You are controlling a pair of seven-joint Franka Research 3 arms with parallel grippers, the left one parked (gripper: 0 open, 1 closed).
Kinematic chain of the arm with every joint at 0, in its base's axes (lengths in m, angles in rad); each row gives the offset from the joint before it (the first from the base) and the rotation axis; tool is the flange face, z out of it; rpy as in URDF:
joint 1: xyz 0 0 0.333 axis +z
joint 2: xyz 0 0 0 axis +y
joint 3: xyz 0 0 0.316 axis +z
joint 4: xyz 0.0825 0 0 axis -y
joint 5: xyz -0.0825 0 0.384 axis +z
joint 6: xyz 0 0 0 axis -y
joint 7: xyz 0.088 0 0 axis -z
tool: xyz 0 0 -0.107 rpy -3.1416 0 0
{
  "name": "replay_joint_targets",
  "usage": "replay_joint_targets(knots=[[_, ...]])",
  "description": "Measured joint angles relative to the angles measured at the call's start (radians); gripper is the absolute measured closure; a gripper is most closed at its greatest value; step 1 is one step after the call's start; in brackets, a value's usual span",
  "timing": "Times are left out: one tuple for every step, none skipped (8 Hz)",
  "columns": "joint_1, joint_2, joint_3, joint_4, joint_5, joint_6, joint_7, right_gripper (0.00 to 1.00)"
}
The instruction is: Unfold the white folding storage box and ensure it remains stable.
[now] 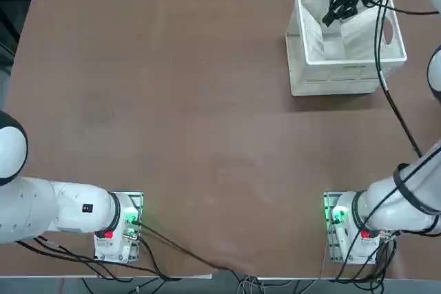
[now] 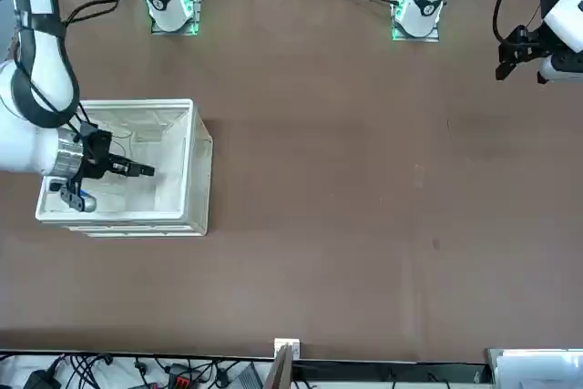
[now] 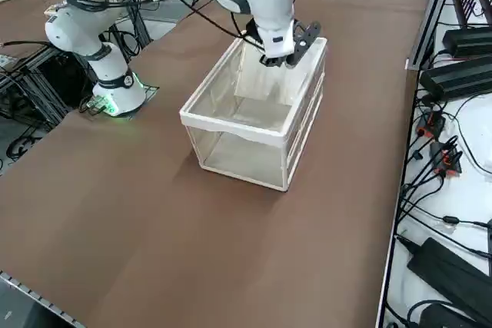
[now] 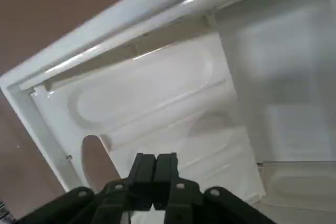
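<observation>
The white folding storage box (image 1: 300, 32) stands on the brown table at the far right corner, its long walls up and its thick rim (image 3: 238, 124) level. An end panel (image 1: 365, 29) with an oval handle hole leans inward inside it. My right gripper (image 1: 329, 20) reaches down into the box from above, at its far end (image 3: 286, 59). In the wrist view the two black fingers (image 4: 156, 160) are pressed together with nothing between them, just off a panel with an oval recess (image 4: 142, 90). The front view shows the gripper (image 2: 146, 170) inside the box (image 2: 196, 166). Whether it touches a panel, I cannot tell.
The box sits close to the table's right edge (image 3: 407, 67); beyond it lie black power units (image 3: 461, 74) and cables. My right arm's black cable (image 1: 380, 53) hangs across the box. A wide stretch of bare brown table (image 1: 172, 115) lies to the box's left.
</observation>
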Motion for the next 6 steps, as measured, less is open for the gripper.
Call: replay_joint_targets(knots=[[-0.005,0.002,0.000,-0.027,0.040,0.005,-0.039,0.99],[-0.014,0.008,0.000,-0.047,0.079,0.006,-0.065,0.99],[-0.020,0.017,-0.001,-0.057,0.119,0.008,-0.083,0.99],[-0.021,0.029,0.000,-0.061,0.154,0.010,-0.089,0.99],[-0.021,0.043,0.004,-0.061,0.177,0.012,-0.092,0.99],[-0.019,0.054,0.009,-0.062,0.186,0.014,-0.095,0.99]])
